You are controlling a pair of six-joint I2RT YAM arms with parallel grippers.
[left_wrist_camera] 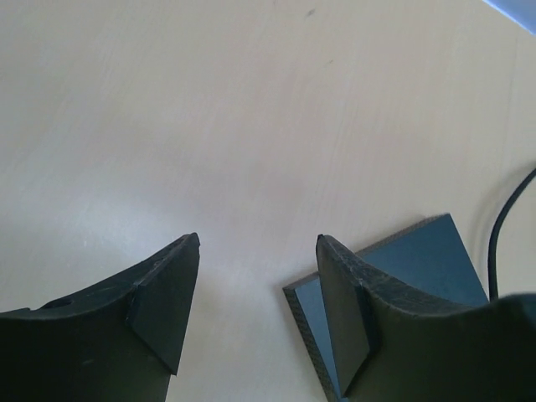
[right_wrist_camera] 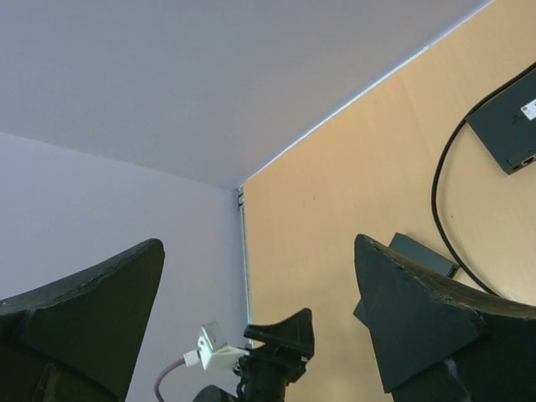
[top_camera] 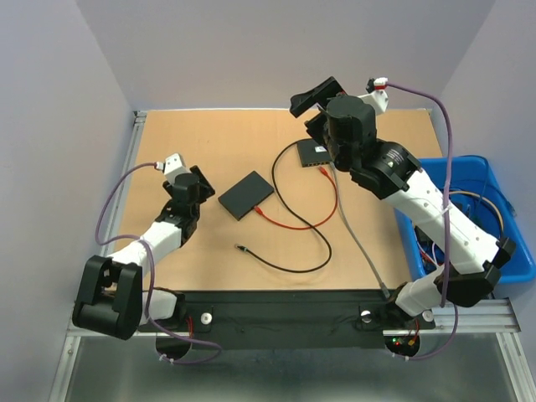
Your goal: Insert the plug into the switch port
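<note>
Top external view: the red cable's plug is lying flat, its long axis pointing up-left at the near long edge of the dark slab. My left gripper is gaping empty to the left of that slab. My right gripper is hanging wide open by the switch, well apart.

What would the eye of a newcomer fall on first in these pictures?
The big right arm hangs above the small black switch at the far side of the table, its jaws wide open. In the middle a flat black box lies beside the open jaws of the left arm, and a red cable and a black cable curl across the wood. A blue bin stands at the right edge.
</note>
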